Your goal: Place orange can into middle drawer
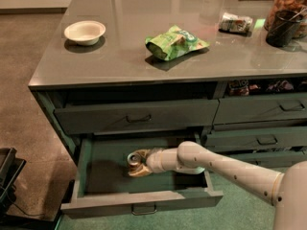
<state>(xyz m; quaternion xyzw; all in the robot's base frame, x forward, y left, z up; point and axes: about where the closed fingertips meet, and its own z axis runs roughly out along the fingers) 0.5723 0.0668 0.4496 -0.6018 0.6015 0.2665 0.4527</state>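
The orange can (134, 160) has a silver top and stands upright inside the open middle drawer (144, 206), near its centre. My gripper (139, 165) reaches into the drawer from the right on a white arm (225, 169) and is shut on the can. The can looks to be at or near the drawer floor; I cannot tell whether it rests on it. The drawer is pulled out far, with its low front panel and small loop handle (144, 209) facing me.
On the counter (72, 66) lie a green snack bag (175, 43), a white bowl (85, 32), a can on its side and a dark jar (285, 18). A closed drawer (136, 116) sits just above the open one. Narrower drawers (261, 111) stand to the right.
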